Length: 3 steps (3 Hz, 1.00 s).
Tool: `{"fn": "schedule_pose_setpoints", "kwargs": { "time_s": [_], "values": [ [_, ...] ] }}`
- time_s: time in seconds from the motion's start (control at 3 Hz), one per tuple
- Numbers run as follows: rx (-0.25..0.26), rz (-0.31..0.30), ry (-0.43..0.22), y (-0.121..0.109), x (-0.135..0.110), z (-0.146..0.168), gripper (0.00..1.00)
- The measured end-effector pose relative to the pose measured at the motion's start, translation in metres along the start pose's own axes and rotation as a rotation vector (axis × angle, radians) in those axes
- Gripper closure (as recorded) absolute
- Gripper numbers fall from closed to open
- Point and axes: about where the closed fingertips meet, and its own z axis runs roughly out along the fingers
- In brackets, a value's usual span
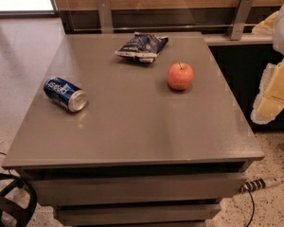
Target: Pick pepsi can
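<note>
The pepsi can (65, 94) is dark blue with white lettering and lies on its side near the left edge of the grey table (132, 131), its silver end facing front right. My gripper (273, 91), white and pale yellow, hangs at the right edge of the view. It is beyond the table's right side and far from the can, and nothing shows in it.
A red apple (180, 76) stands right of the table's middle. A flat blue-and-white snack bag (142, 46) lies at the back. A wood-panelled wall with metal brackets (241, 15) runs behind the table. A cable (260, 184) lies on the floor at the front right.
</note>
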Motion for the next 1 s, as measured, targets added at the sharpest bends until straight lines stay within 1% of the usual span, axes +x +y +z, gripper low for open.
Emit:
{"fn": "schedule_pose_setpoints", "kwargs": {
  "time_s": [0.33, 0.67, 1.0],
  "values": [
    [-0.004, 0.003, 0.001, -0.001, -0.001, 0.000, 0.00],
    [-0.073, 0.049, 0.024, -0.012, -0.028, 0.009, 0.00],
    [-0.094, 0.089, 0.037, -0.024, -0.081, 0.020, 0.00]
  ]
}}
